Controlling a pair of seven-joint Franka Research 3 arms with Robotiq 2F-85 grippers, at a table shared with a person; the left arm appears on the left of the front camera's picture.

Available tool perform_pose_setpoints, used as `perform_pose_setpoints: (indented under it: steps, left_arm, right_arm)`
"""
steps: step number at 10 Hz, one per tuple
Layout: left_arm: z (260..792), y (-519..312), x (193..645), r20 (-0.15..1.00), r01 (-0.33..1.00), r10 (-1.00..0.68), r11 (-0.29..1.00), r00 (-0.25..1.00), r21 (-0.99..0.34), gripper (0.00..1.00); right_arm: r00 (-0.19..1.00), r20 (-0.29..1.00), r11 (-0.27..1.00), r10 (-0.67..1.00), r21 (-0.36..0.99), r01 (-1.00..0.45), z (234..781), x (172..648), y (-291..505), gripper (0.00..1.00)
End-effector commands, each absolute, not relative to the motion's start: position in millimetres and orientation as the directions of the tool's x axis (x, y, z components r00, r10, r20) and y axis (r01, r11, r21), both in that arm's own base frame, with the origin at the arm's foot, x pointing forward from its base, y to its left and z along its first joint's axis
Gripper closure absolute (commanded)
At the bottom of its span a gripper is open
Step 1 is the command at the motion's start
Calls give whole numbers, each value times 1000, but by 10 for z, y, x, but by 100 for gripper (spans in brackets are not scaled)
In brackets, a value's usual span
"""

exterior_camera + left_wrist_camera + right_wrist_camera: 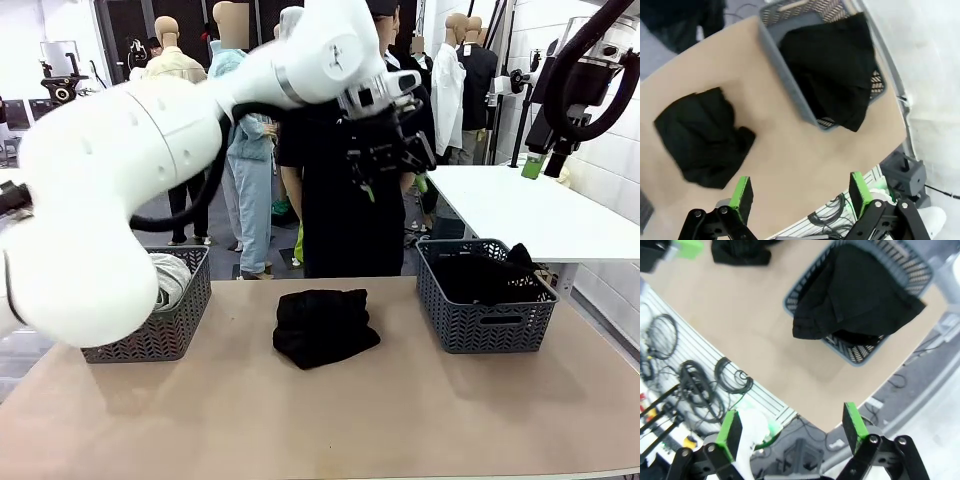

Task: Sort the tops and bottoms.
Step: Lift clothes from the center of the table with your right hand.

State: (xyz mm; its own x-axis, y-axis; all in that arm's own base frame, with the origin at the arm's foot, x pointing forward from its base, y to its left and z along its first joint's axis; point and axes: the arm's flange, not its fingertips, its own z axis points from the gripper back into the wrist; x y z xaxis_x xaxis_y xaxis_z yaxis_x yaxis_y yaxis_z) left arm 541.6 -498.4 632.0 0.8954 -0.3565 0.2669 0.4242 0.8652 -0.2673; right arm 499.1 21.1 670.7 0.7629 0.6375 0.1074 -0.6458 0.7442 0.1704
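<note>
Table (400, 420): we see one tan top carrying two grey baskets and loose cloth.
Left arm (120, 180): it fills the left of the front view and hides part of the left basket (160, 335).
Right basket (485, 320): we find a black bottom (480, 272) heaped inside, one edge draped over the rim.
Folded black bottom (325, 325): it lies on the table between the baskets, below and well apart from the left gripper (801, 187), whose jaws stand wide with nothing between them.
Pale grey top (170, 278): it sits in the left basket, mostly hidden, and we cannot make out its shape.
Right gripper (792, 425): it hangs high, well apart from the right basket, fingers spread and empty.
</note>
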Motion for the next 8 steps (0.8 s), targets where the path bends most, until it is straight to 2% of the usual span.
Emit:
perform_pose_setpoints:
  steps: [1,3,4,8]
  left_arm:
    - [6327,-4471,4839,324,323,-254,929,911,-179,0]
    - [6479,-4202,4640,389,218,-134,960,912,-179,0]
    - [6785,-4740,5307,322,341,-265,917,909,-209,0]
    - [6815,-4744,5282,330,311,-236,930,914,-196,0]
  right_arm:
    - [765,98,747,636,171,-643,6703,4965,211,0]
    - [765,98,747,636,171,-643,6703,4965,211,0]
    - [765,98,747,636,171,-643,6703,4965,211,0]
    - [765,98,747,636,171,-643,6703,4965,211,0]
